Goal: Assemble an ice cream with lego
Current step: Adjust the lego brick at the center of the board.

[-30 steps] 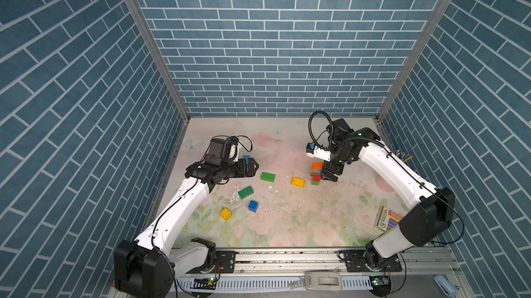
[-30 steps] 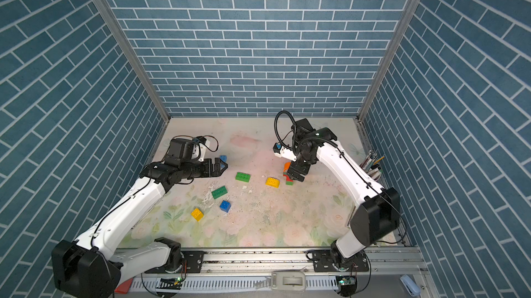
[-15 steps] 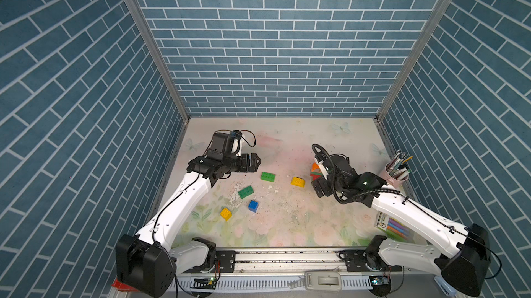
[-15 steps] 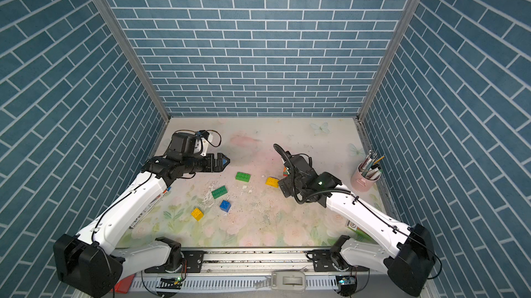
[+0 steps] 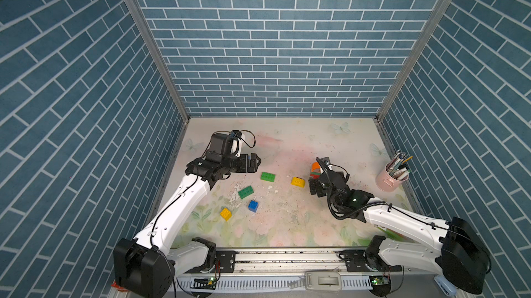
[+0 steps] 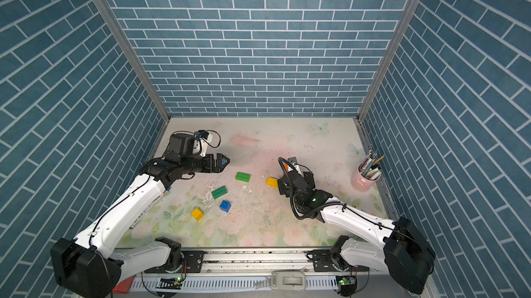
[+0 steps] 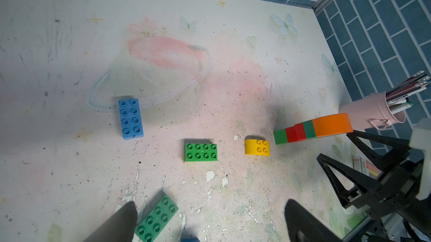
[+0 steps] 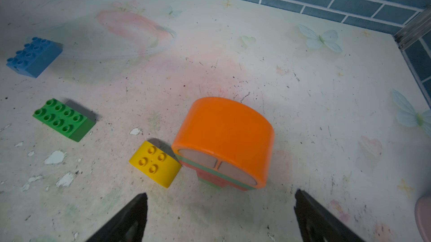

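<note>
A stack with an orange round top (image 8: 224, 133) over green and red layers stands right of centre (image 5: 315, 168). My right gripper (image 8: 221, 194) hangs open just in front of it (image 5: 316, 186), holding nothing. A yellow round-topped piece (image 5: 297, 181) lies beside the stack. Two green bricks (image 5: 267, 176) (image 5: 246, 192), a small blue brick (image 5: 253, 205) and a small yellow brick (image 5: 226, 213) lie mid-table. A blue oblong brick (image 7: 130, 119) shows in the wrist views. My left gripper (image 5: 255, 161) is open and empty above the table, left of the green bricks.
A pink cup of pens (image 5: 392, 180) stands by the right wall. A pack of coloured markers (image 7: 366, 166) lies partly under the right arm. Tiled walls close off the left, back and right. Flaked white patches (image 5: 237, 196) mark the mat.
The right arm has dropped a little, its gripper still close to the stack. The left gripper has shifted slightly towards the back.
</note>
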Robot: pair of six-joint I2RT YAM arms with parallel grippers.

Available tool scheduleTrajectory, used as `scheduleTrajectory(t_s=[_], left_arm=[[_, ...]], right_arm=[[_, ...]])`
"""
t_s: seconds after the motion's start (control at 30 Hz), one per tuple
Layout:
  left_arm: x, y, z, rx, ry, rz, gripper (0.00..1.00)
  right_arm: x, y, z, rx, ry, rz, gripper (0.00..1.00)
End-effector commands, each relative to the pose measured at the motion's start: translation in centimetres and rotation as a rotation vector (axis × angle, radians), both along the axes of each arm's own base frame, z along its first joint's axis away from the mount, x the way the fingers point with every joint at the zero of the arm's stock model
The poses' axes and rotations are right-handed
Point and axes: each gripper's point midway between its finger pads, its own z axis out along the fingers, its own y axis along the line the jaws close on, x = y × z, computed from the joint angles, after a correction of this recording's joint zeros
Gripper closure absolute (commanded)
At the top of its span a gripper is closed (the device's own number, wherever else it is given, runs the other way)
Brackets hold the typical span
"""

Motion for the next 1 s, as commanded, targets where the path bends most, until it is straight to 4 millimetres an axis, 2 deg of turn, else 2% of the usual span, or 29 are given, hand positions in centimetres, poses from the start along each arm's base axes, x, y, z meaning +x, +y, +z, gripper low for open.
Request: scheduleTrajectory(t_s=[0.0,0.47,0.97], left_arm=[[-0.5,0.0,0.0,0.001,-0.016,-0.015,0.0],[-1.2,0.3,-0.7,0.005,-0.003,-0.009,0.0],[-1.1,0.4,-0.6,0.013,-0.004,-0.009,0.0]], right_arm=[[1.3,0.4,1.2,0.117,-0.098,-0.073,0.01],[2.4,0.8,-0.8,0.105,-0.164,-0.091,0.02],[3.3,1.3,-2.0,0.085,-0.208,-0.098,0.02]])
